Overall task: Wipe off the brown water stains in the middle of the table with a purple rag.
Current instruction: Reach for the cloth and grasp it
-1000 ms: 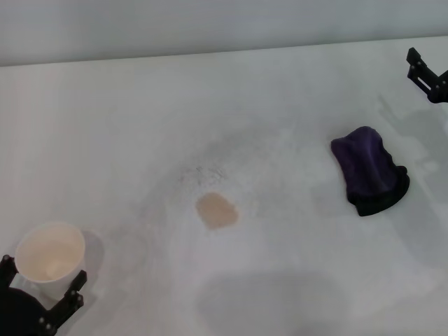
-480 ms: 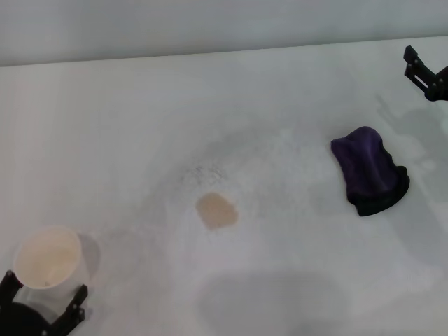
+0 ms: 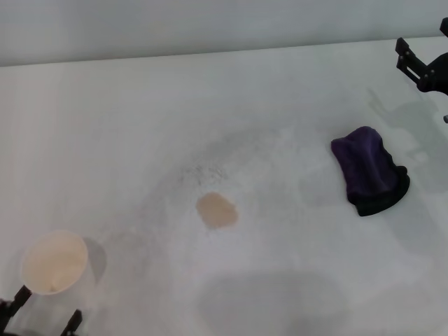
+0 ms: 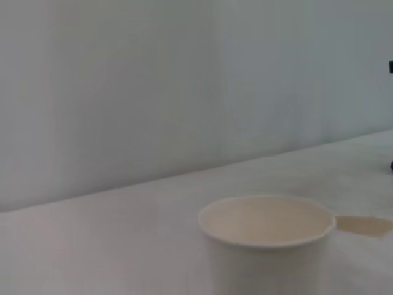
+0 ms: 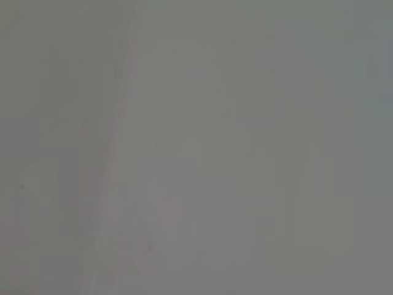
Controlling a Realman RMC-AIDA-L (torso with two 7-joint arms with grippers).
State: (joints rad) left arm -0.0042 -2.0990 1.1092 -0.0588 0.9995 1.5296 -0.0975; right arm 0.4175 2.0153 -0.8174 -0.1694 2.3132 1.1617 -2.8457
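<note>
- Stain (image 3: 216,210): one flat, roundish tan-brown blotch lies in the middle of the table (image 3: 210,105), a wide matt white top with faint grey speckled smudges around and above the blotch; in the left wrist view it shows as a thin tan patch just past the cup's rim (image 4: 363,226).
- Left gripper (image 3: 38,318): at the near left corner, only its black fingertips are in view, both on the cup's near side; whether they press on the cup cannot be told.
- Cup (image 3: 54,262): a white paper cup with a smooth rolled rim stands upright just beyond those fingertips, well apart from the stain; its cream inside looks empty in the left wrist view (image 4: 265,243). No print can be read on it.
- Rag (image 3: 369,171): a dark purple lump of soft cloth with wrinkled folds and a black edge along its near side sits right of the stain, well apart from it and untouched.
- Right gripper (image 3: 423,67): black, at the far right edge above the table, beyond the rag; it is open, and nothing is seen in it.
</note>
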